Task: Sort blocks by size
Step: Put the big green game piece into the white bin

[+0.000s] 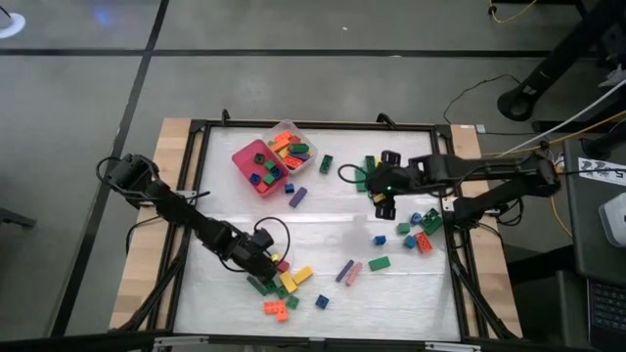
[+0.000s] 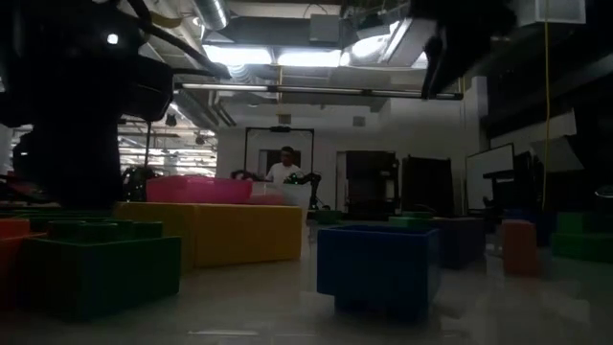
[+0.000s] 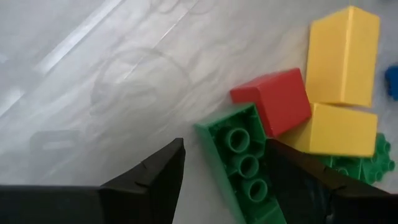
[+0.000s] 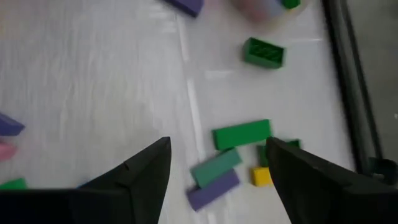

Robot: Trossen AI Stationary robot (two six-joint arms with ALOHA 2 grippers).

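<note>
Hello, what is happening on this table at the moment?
A two-armed robot is sorting toy blocks. The left gripper is open, its fingers on either side of a long green block lying studs-down in the near pile. The right gripper hangs open above blocks at the right side. A pink tray already holds several blocks.

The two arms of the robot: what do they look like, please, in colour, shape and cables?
Both arms are dark, nearly black, made of slim jointed segments. Black cables loop beside the left tool and the right tool; a small green light glows near the right one. In the wrist views each tool's fingers are matte black, angular wedges.
</note>
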